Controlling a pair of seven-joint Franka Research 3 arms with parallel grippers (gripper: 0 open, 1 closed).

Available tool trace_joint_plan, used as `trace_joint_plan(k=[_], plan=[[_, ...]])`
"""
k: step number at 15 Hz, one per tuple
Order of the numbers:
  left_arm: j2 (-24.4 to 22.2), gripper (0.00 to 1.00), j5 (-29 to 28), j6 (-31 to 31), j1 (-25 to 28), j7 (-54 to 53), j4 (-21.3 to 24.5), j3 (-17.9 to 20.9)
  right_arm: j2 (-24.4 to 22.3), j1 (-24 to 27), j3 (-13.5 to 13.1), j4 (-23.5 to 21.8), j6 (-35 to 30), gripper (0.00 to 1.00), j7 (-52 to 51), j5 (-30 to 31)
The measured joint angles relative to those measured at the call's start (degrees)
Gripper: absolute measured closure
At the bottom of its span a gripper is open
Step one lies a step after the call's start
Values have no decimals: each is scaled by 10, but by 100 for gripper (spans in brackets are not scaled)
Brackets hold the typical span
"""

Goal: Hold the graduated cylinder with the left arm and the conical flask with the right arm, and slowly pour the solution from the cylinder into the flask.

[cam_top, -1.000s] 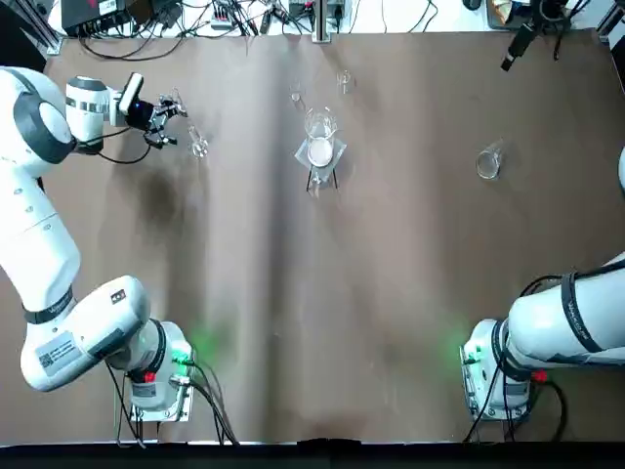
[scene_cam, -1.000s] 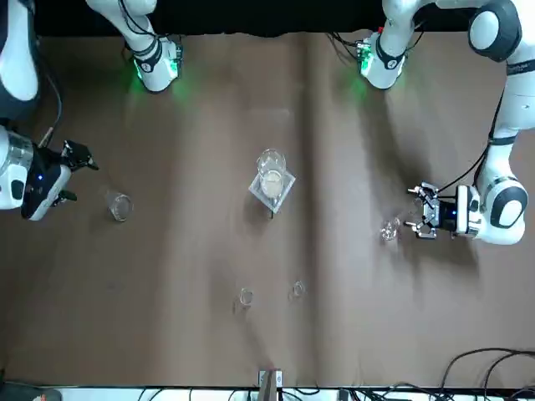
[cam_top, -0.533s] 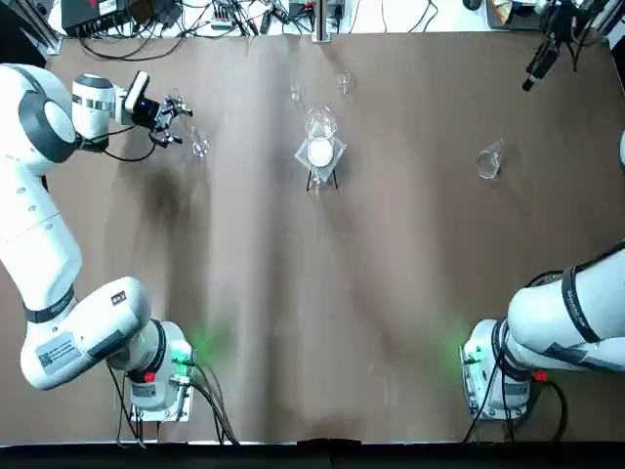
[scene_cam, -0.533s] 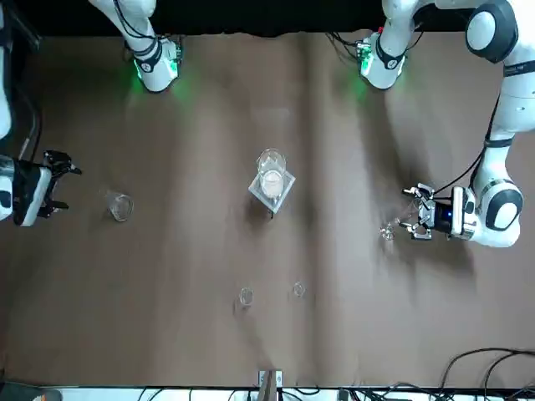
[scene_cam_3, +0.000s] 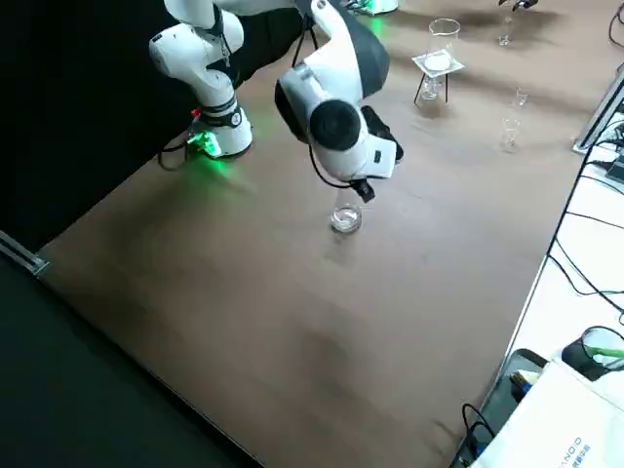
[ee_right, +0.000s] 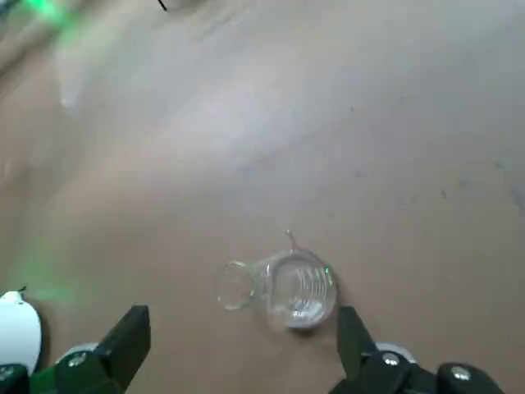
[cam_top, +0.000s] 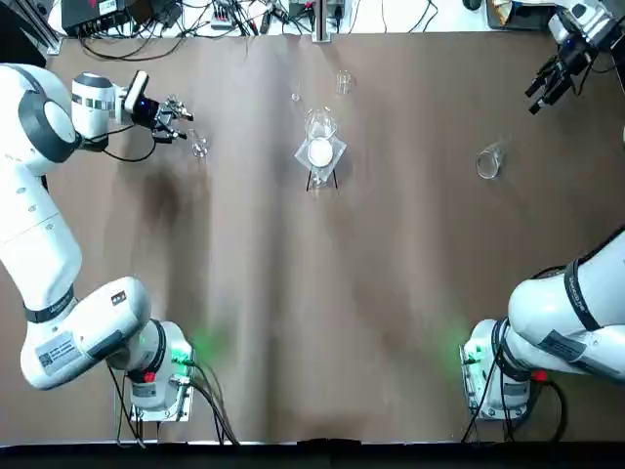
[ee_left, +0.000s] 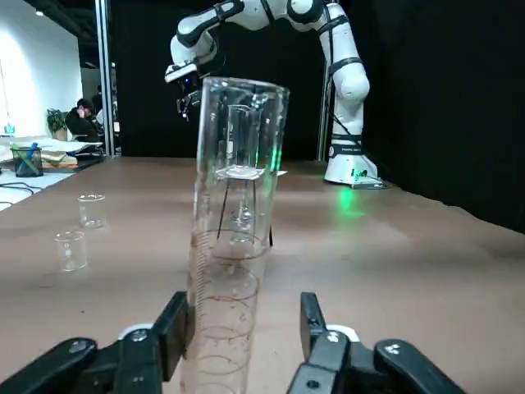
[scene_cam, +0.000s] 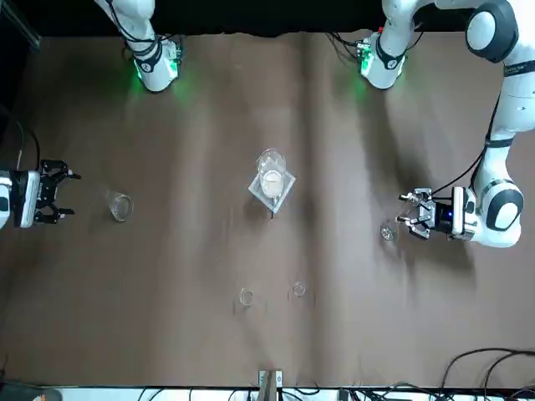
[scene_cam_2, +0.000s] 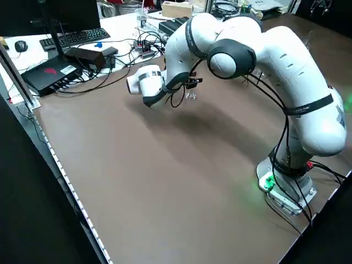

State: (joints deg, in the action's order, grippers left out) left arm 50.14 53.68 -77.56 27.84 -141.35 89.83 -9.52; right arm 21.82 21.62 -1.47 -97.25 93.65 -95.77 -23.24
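Flanking graduated cylinder (ee_left: 234, 246), open left gripper (ee_left: 244, 328); right gripper (ee_right: 238, 336) open above conical flask (ee_right: 283, 289).

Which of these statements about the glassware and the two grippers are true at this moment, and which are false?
1. The graduated cylinder stands upright between the open fingers of the left gripper. True.
2. The right gripper is shut on the conical flask. False: it is open and apart from the flask, which stands alone on the table.
3. The beaker sits on a stand near the middle of the table. True.
4. The cylinder is tilted over the flask's mouth. False: they are at opposite sides of the table, and the cylinder is upright.
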Motion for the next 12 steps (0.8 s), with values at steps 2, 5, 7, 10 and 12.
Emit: trace_joint_plan(k=[2, 5, 7, 10, 12], plan=[[0, 44, 0, 0, 0, -8, 0, 0, 18, 14, 0, 0, 0, 0, -39, -29], [0, 50, 2, -1, 0, -9, 0, 0, 58, 52, 0, -1, 0, 0, -107, -73], [0, 56, 16, -4, 0, -9, -1, 0, 93, 79, 0, -1, 0, 0, -179, -102], [0, 61, 38, -11, 0, -9, -2, 0, 128, 97, 0, 0, 2, 0, -238, -114], [0, 63, 45, -13, 0, -9, -2, 0, 141, 99, 0, 0, 4, 0, -274, -115]])
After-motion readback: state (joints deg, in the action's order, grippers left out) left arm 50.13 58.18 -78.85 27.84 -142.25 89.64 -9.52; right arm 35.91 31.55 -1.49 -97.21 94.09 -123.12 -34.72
